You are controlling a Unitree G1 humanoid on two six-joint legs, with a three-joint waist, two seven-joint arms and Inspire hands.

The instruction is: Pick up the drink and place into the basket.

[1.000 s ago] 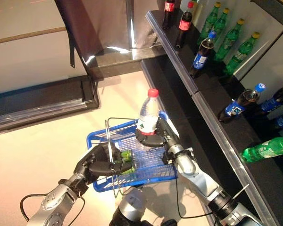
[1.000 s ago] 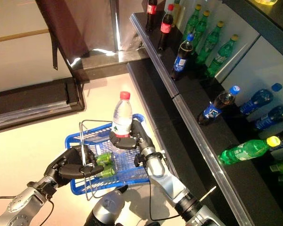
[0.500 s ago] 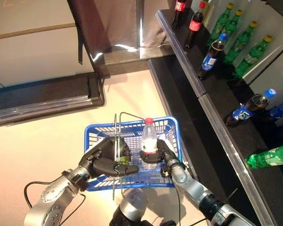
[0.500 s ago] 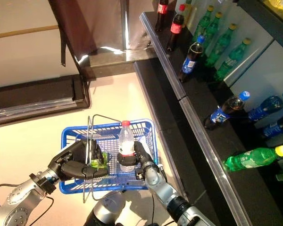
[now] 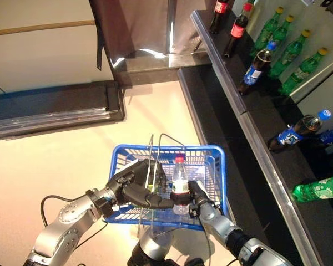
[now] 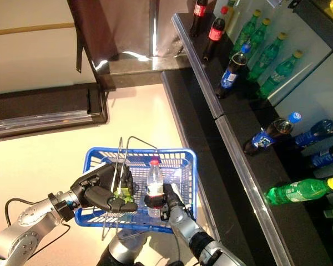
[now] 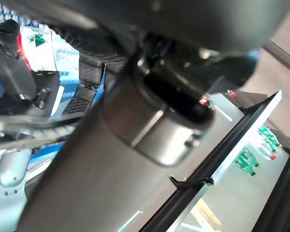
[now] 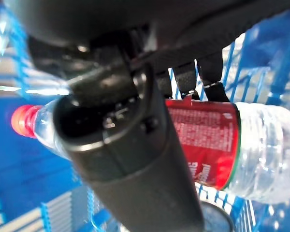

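A clear water bottle point(image 5: 180, 183) with a red cap and red label is held inside the blue plastic basket point(image 5: 217, 166). My right hand point(image 5: 197, 195) is curled round its lower body; the right wrist view shows the fingers point(image 8: 203, 72) wrapped over the red label of the bottle point(image 8: 217, 150). My left hand point(image 5: 134, 185) is curled round the basket's metal handles point(image 5: 152, 152) at the basket's left side. Green cans point(image 6: 124, 193) lie on the basket floor under the left hand. In the right eye view the bottle point(image 6: 155, 185) sits mid-basket.
A long dark shelf point(image 5: 250, 127) runs along the right, carrying green, blue-labelled and red-labelled drink bottles point(image 5: 256, 66). A green bottle point(image 5: 317, 188) lies on its side lower right. A dark low shelf and a brown curtain are at the back.
My right hand has lowered the water bottle from above the basket's rim down into the basket. The camera has shifted, so the whole scene sits differently.
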